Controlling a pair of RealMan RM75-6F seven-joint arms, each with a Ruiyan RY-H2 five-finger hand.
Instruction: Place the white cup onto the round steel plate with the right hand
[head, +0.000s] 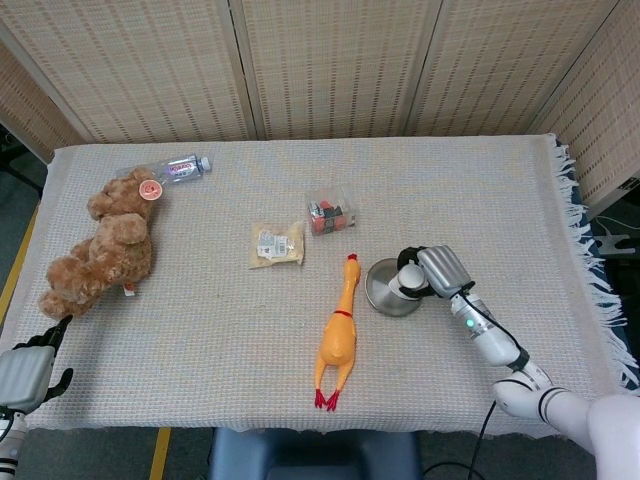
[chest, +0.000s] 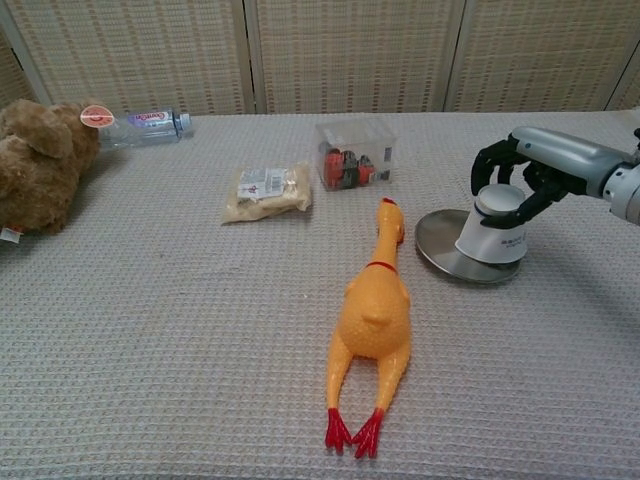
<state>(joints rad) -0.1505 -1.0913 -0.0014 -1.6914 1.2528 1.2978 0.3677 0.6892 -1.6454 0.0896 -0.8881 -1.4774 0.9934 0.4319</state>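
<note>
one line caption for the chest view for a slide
Right hand grips the white cup standing upside down on the round steel plate.

Head view overhead, whole table (head: 480, 200); chest view low, nearer.

Cloth-covered table (head: 200, 300): teddy bear (head: 100, 245), bottle (head: 178, 168), rubber chicken (head: 338, 335), steel plate (head: 384, 290), perhaps snack packet (head: 276, 243).

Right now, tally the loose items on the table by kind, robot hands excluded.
Toys: 2 (teddy bear, rubber chicken)
Tableware: 2 (white cup, round steel plate)
Water bottle: 1
Clear box of small items: 1
Snack packet: 1
Total: 7
</note>
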